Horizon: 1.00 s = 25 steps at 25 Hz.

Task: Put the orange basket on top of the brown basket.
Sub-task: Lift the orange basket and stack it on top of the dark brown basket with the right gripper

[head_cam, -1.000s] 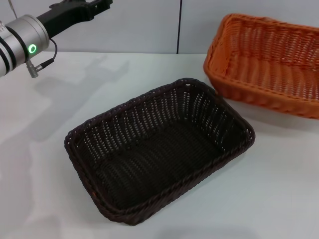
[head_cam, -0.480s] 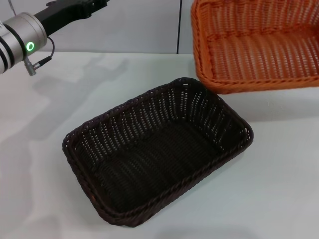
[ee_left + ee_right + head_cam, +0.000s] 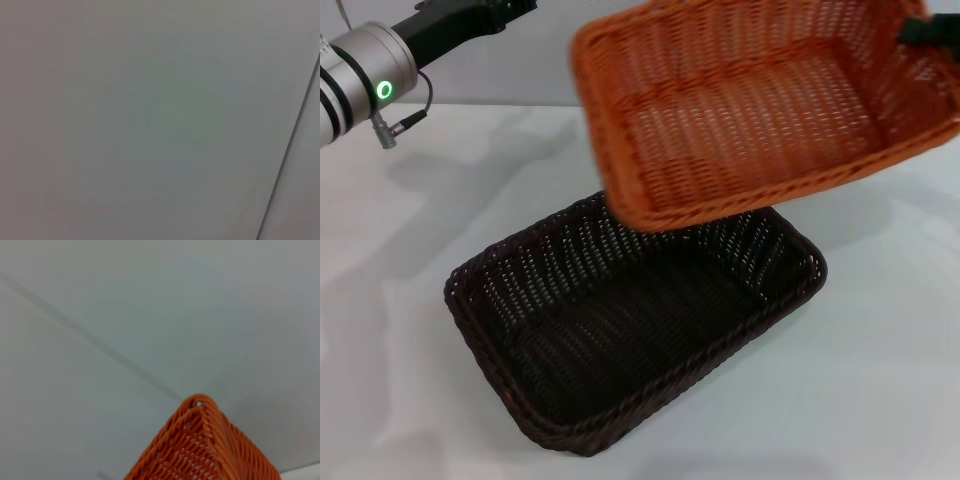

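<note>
The orange basket (image 3: 750, 110) hangs tilted in the air, its lower left corner over the back right part of the brown basket (image 3: 620, 330). The brown basket sits flat on the white table (image 3: 880, 380), empty. My right gripper (image 3: 928, 30) shows as a dark piece at the orange basket's far right rim, at the upper right edge of the head view, and holds it up. A corner of the orange basket also shows in the right wrist view (image 3: 205, 450). My left arm (image 3: 380, 70) is raised at the upper left, away from both baskets, with its gripper (image 3: 490, 12) at the top edge.
A pale wall with a vertical seam (image 3: 680, 60) stands behind the table. The left wrist view shows only this wall.
The orange basket has risen off the table at the back right and swung left, tilting, until it overhangs the brown basket. The left arm has stayed in place.
</note>
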Tool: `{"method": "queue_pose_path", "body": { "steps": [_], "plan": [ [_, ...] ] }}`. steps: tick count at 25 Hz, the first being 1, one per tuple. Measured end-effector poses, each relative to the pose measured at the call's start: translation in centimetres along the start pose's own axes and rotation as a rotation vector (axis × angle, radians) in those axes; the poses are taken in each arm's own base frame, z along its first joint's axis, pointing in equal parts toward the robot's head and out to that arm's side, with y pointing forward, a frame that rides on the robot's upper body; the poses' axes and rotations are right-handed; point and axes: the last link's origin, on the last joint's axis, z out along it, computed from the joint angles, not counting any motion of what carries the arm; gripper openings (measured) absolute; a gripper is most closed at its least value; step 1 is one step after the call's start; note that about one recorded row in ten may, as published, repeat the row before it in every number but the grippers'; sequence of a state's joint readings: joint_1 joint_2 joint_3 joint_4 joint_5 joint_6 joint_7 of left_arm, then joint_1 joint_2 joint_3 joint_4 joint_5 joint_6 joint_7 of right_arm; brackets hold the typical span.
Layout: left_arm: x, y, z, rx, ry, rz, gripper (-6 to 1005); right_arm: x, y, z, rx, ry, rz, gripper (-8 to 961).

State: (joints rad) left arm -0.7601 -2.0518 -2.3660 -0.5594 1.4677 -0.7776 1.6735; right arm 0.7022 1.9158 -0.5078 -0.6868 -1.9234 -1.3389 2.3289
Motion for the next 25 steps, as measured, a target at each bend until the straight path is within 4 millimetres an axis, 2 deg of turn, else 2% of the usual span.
{"method": "queue_pose_path", "body": {
  "steps": [2,5,7,8,12,18,25],
  "plan": [
    [0.0,0.1,0.1,-0.001,-0.002,0.001,849,0.9,0.9,1.6,-0.034,0.038,-0.027,217],
    [0.0,0.2,0.2,-0.003,-0.004,0.002,849,1.8,1.5,2.7,-0.057,0.071,-0.032,218],
    [-0.2,0.3,0.2,-0.003,-0.006,0.000,849,3.3,2.3,4.3,-0.087,0.115,-0.025,219],
    [-0.2,0.3,0.3,-0.003,-0.008,-0.002,849,3.3,2.3,4.3,-0.087,0.115,-0.025,219],
    [-0.4,0.3,0.3,-0.002,-0.013,-0.006,849,5.9,3.0,5.8,-0.129,0.178,0.008,221],
    [-0.8,0.1,0.2,0.012,-0.020,-0.017,849,7.5,3.4,6.3,-0.175,0.231,0.050,223],
    [-0.9,-0.1,0.3,0.029,-0.026,-0.014,849,9.3,3.0,5.3,-0.202,0.274,0.112,225]
  ]
}}
